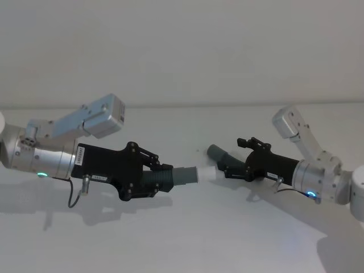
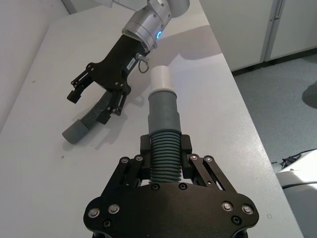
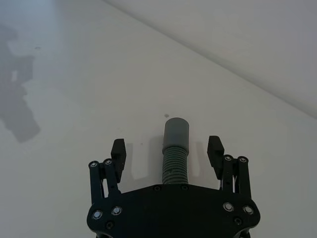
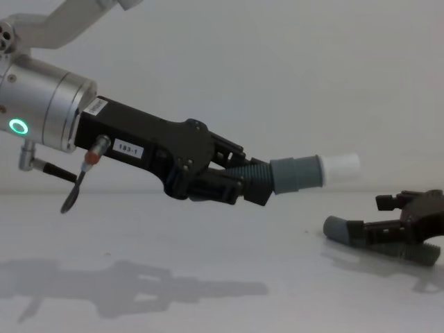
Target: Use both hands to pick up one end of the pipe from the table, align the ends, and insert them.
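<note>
- Left gripper, nearest item: raised above the table on the robot's left, on a silver wrist with a green ring light. Jaws clenched on the ribbed part of the shorter hose piece.
- Shorter hose piece: held clear of the table, running out of the jaws toward the robot's right. Its light-grey cuff follows the ribs. The white tube tip forms the free end, tilted slightly upward in the chest view.
- Right gripper, farther off on the robot's right: low at the table, fingers spread wide, grasping nothing. One finger stands on each side of the longer hose piece, with a gap to the hose on both sides.
- Longer hose piece: lying on the table between the spread fingers. Its ribs pass under the gripper body, and its dark-grey cuff reaches out past the fingertips.
- Relation of ends: white tube tip and dark-grey cuff are apart and not in line. In the chest view the tip sits higher than the cuff.
</note>
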`<state>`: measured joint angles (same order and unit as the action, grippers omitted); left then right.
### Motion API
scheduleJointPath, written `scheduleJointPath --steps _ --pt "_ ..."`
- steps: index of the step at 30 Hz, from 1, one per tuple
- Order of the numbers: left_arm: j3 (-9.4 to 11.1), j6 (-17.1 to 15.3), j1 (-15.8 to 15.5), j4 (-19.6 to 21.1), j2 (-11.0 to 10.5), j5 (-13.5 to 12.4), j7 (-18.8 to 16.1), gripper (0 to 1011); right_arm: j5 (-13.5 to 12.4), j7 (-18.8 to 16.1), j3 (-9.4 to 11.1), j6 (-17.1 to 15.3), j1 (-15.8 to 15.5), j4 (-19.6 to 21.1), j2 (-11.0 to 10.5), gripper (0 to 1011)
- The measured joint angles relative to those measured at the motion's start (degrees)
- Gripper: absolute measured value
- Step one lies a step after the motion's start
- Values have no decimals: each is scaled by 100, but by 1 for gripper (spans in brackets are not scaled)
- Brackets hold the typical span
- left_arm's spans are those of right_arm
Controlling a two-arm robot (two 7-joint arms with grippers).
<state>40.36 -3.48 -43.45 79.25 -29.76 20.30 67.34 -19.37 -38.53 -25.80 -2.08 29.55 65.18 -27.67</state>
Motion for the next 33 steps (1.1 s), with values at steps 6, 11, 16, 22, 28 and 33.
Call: scheduleJointPath --steps 6,11,16,22,28,33 --pt "0 0 0 0 0 0 0 301 -74 -76 -45 2 126 -238 97 1000" --pt "0 0 0 0 0 0 0 301 -152 -151 -68 -129 215 -349 133 1000" --pt "0 0 0 0 0 0 0 301 -251 -257 -88 -338 340 -475 154 1000" --pt "0 0 0 0 0 0 0 301 -338 -383 -124 -550 504 -654 177 1000" --pt "0 0 0 0 0 0 0 301 -372 -478 -180 -660 626 -791 190 1000" --pt "0 0 0 0 0 0 0 301 -381 -564 -257 -737 723 -898 188 1000"
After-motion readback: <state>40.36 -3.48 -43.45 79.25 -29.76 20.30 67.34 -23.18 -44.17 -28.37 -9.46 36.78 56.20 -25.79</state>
